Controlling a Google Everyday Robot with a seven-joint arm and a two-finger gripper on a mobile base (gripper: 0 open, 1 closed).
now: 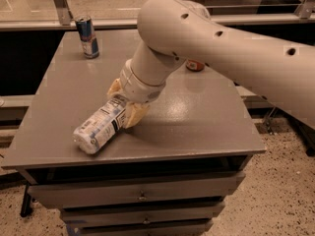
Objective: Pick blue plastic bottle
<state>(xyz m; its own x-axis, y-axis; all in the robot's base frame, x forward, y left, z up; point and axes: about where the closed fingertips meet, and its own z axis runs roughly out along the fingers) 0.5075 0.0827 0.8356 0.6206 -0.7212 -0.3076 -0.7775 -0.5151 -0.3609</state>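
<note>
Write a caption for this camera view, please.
Robot arm's gripper at one end of a blue plastic bottle lying on a grey table.

A cream-white arm [221, 38] carries a pale tan gripper [124, 102] at the far end of the bottle [98, 127], which is clear plastic with a white and light-blue label and a black text panel. The grey table [197, 127] holds a blue-and-silver can [87, 36] and an orange-red can [195, 65]. The floor [285, 195] is speckled beige.
</note>
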